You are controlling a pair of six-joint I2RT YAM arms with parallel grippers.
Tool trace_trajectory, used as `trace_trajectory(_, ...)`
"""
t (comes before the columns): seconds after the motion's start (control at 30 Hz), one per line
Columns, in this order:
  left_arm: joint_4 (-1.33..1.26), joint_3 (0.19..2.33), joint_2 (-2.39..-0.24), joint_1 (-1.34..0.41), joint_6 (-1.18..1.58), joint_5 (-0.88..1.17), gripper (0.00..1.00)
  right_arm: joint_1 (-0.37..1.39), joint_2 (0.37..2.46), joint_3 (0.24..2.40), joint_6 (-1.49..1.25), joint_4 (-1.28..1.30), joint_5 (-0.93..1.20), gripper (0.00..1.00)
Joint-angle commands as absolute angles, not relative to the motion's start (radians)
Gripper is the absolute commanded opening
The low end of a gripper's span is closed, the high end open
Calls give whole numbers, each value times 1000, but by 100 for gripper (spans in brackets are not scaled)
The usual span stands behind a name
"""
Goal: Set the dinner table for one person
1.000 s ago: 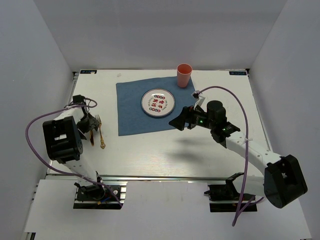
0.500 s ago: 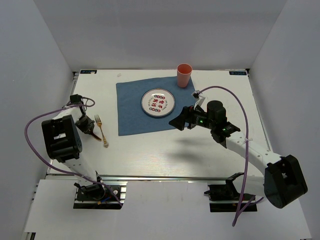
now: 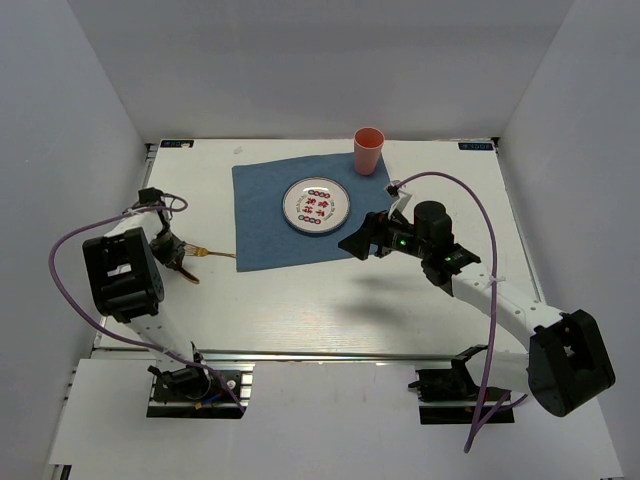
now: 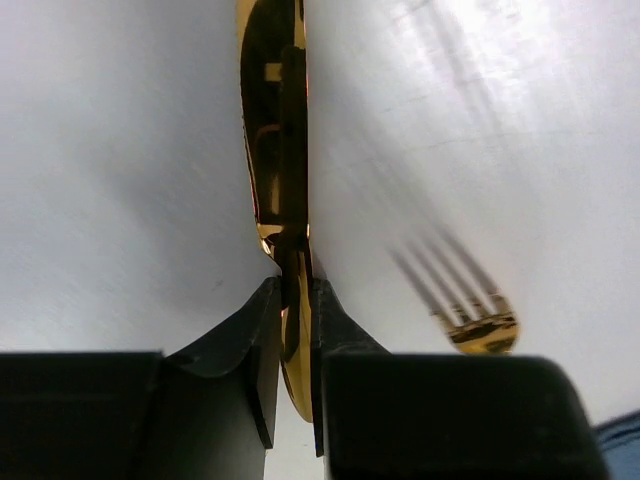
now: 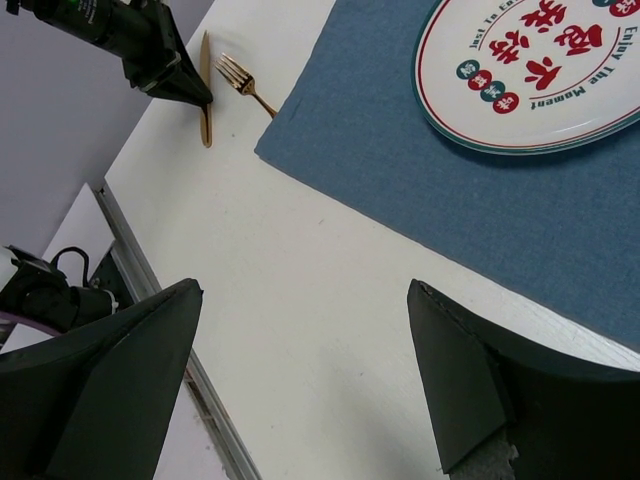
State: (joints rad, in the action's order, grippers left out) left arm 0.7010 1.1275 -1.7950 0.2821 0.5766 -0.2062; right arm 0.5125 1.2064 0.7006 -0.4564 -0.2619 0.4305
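Fork (image 4: 482, 333) noted swung round, now lying just right of my left gripper (image 4: 295, 300), which is clamping the knife (image 4: 275, 120) edgewise for lifting; right gripper (image 5: 303, 290) is waiting, spread wide.

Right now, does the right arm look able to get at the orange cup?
Probably yes. The right tool is open and empty, poised by the near right corner of the placemat; the cup stands upright at its far right corner, straight beyond. The plate lies off to the left, and nothing else sits between.
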Motion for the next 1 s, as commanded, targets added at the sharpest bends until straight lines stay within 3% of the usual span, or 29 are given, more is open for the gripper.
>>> trace_trajectory(0.0,778,1109,-1724,261,583,-314,0,512,1203,701,-449,-288,422,89)
trace_trajectory(0.23,816,1143,-1445,261,537,-330,0,512,1227,719,-466,-290,420,89)
trace_trajectory(0.47,827,1307,-1338,230,497,-35,0,509,1249,768,-512,-194,261,89)
trace_trajectory(0.67,706,1467,-1487,31,572,225,0,502,1198,798,-627,-60,5,89)
trace_trajectory(0.97,723,1937,-1992,-356,638,155,0,456,1046,896,-630,244,-276,89)
